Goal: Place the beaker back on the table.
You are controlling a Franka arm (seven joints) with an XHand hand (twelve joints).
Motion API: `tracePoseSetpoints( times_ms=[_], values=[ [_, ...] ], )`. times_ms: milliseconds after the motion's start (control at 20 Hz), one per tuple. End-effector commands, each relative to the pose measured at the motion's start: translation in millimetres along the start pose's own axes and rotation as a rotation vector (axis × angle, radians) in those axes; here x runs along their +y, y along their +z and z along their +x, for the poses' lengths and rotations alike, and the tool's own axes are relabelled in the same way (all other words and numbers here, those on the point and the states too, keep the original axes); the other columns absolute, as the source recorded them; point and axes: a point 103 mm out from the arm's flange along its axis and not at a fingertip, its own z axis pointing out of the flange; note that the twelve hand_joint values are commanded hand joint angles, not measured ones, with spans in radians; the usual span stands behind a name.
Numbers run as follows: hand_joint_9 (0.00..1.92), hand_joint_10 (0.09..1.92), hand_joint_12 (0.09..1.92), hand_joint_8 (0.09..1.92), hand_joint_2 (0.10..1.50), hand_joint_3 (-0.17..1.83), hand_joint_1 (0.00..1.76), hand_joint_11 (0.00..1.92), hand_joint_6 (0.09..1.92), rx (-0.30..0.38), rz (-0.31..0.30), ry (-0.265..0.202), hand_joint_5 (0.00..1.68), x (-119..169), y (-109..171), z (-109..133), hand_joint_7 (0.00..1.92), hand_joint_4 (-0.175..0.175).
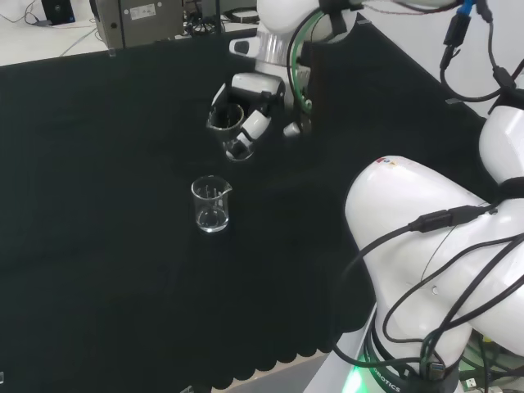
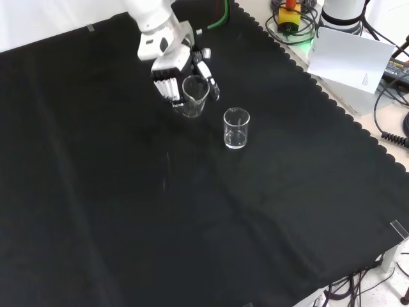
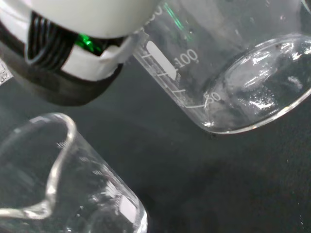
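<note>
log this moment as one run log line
hand: shut on held beaker | held beaker: above cloth | second beaker: upright on cloth

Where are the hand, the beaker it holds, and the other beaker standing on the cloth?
hand (image 2: 167, 64): front view, on its white back.
held beaker (image 2: 194, 96): front view, on its glass wall.
standing beaker (image 1: 211, 205): head view, on its glass wall.

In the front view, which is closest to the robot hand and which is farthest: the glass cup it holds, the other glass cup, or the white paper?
1. Held beaker, inside the robot hand.
2. Standing beaker, just right, on the cloth.
3. White paper, far right, off the cloth.
</note>
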Motion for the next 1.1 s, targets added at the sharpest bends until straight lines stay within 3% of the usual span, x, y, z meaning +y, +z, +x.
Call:
tracePoseSetpoints(
  times_ms=[50, 700, 850, 1100],
  values=[
    [1.83, 0.09, 0.48, 0.53, 0.65, 0.62, 1.32, 1.50, 0.56, -0.001, -0.021, -0.011, 1.31, 14, 23, -31, 1.37, -0.175],
    [1.83, 0.09, 0.48, 0.52, 0.66, 0.61, 1.32, 1.50, 0.55, 0.089, -0.099, 0.023, 1.31, 21, 42, -60, 1.37, -0.175],
    [1.83, 0.09, 0.48, 0.52, 0.66, 0.61, 1.32, 1.50, 0.55, 0.114, -0.109, -0.009, 1.31, 22, 44, -63, 1.37, -0.175],
    [1.83, 0.09, 0.48, 0.52, 0.66, 0.60, 1.32, 1.50, 0.54, 0.135, -0.117, 0.003, 1.31, 24, 50, -68, 1.37, -0.175]
  ],
)
